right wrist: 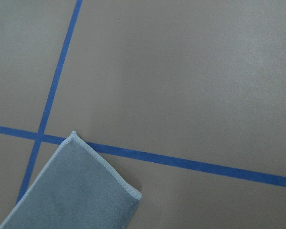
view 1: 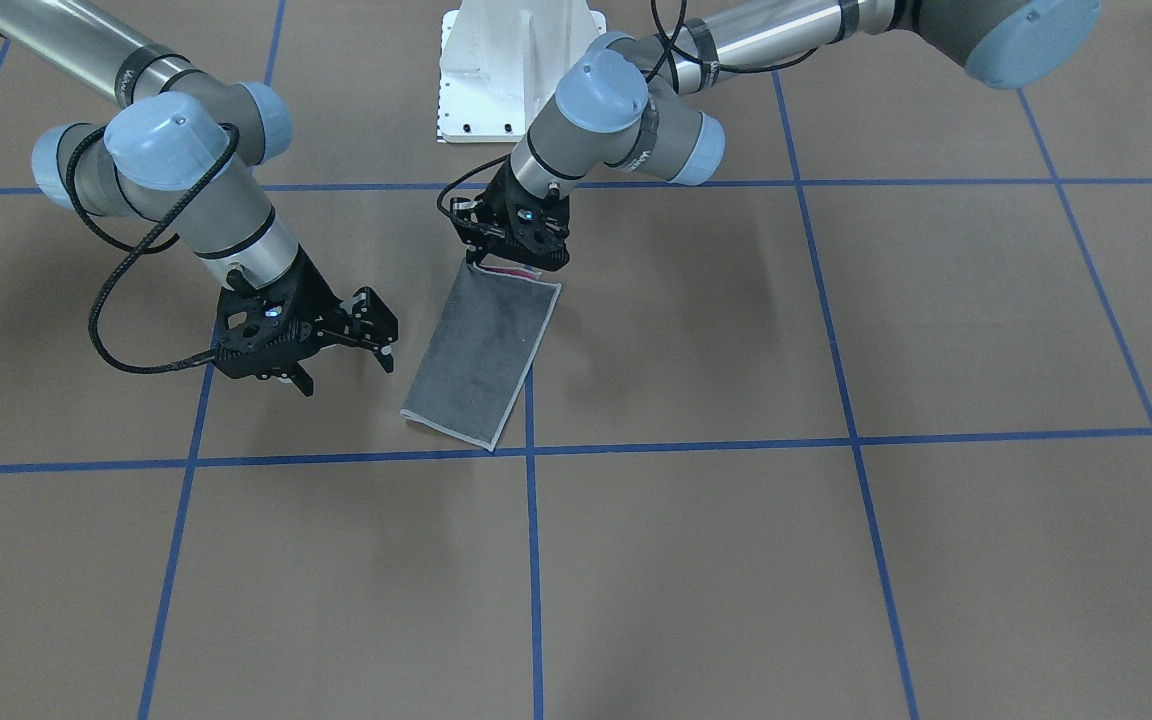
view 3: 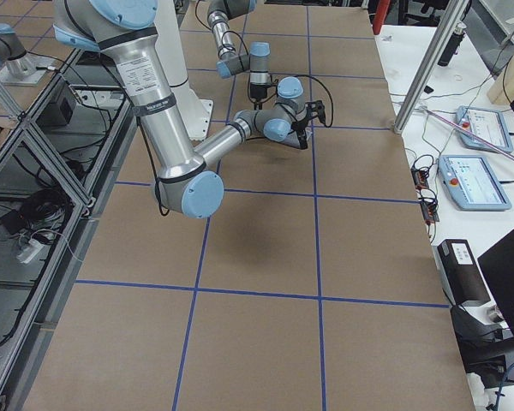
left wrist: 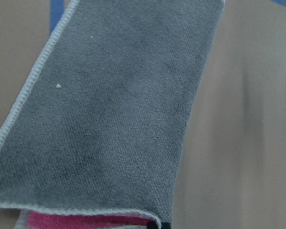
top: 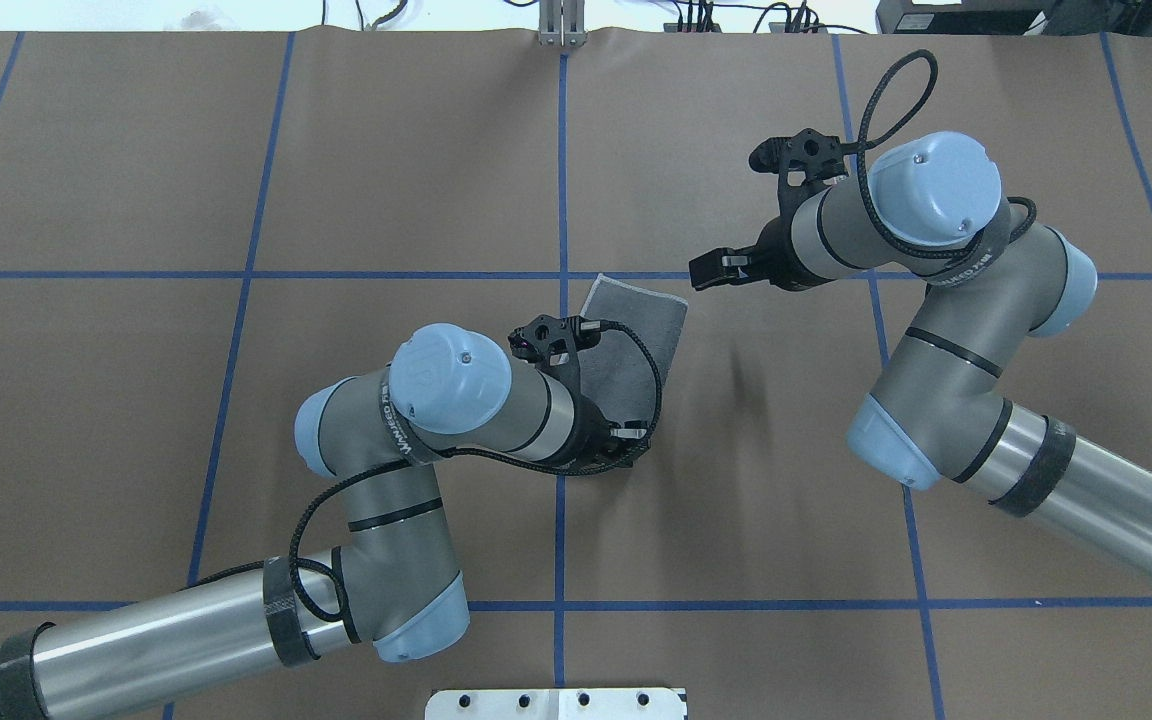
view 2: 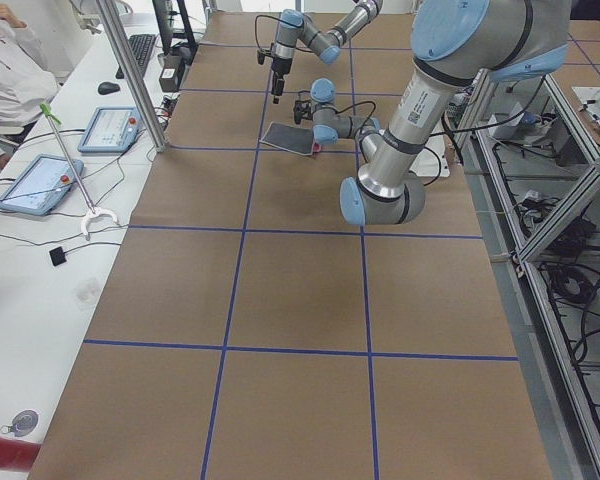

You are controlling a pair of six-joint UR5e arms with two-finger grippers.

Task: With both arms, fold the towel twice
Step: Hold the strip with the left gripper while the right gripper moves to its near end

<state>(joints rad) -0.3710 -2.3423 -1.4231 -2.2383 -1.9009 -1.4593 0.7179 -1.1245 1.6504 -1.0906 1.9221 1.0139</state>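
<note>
The small square terry towel (view 1: 481, 360), dark grey face up with a light stitched border, lies on the brown paper-covered table (view 1: 836, 560) as a long rectangle, so one fold looks done and the second is yet to come. Its nearest corner touches a blue tape line (view 1: 686, 444). Just beside the towel's long edge but clear of it, the right gripper (view 1: 348, 377) hangs with its black fingers spread wide and nothing between them, probably waiting for its corner. At the towel's far end the left gripper (view 1: 514, 262) appears pinched together on the edge (a strip of the pink inner face peeps out there), likely to swing that end sideways to straighten the towel. Beyond the towel stands the white pedestal base (view 1: 516, 70).
</note>
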